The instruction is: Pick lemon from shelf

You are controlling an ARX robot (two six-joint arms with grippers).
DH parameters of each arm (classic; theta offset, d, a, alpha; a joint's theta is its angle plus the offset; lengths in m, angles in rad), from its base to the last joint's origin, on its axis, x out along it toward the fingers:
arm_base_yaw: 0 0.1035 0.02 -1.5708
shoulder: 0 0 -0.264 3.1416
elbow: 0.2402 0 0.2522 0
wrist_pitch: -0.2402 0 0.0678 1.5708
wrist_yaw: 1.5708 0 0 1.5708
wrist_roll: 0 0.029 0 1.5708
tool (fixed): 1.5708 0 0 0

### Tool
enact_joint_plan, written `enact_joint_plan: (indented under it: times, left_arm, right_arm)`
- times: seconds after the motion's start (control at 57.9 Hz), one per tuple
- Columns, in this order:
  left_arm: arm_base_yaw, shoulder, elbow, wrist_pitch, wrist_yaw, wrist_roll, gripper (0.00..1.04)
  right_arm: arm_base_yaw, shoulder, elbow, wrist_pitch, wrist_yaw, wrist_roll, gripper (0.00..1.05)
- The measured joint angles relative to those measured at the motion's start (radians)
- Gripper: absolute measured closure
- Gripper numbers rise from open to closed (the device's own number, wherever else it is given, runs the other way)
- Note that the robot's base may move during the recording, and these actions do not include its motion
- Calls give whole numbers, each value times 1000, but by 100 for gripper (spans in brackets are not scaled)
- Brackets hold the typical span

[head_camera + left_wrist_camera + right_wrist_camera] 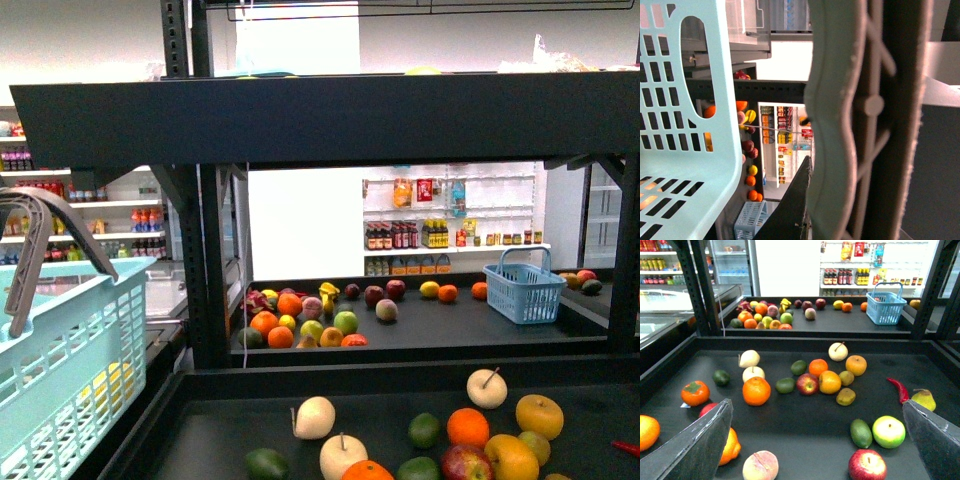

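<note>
Still pre-grasp: right claw [817,440] is spread, empty, above shelf [805,437] fruit; left claw is closed on the basket's handle; a lemon must be singled out.

The shelf [805,435] is black. On it lie an orange mandarin [756,390], a red chilli [898,389], a bright green apple [888,431] and a dark green avocado [861,433]. The slatted basket [70,390] is pale mint.

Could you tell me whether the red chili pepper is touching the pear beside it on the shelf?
Apart: the right wrist view shows bare shelf between the chili pepper and the pear.
</note>
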Motion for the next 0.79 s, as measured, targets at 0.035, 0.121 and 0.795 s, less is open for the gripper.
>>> enact_joint_plan:
  times: [0.035,0.121,0.795]
  left_arm:
    - [6,6,0,3,6,0,95]
    - [24,22,1,8,27,3,95]
    - [127,36,-52,126,89,25,95]
  right_arm:
    - [0,0,0,0,0,0,2]
    - [0,0,0,0,0,0,2]
    - [0,0,0,0,0,0,2]
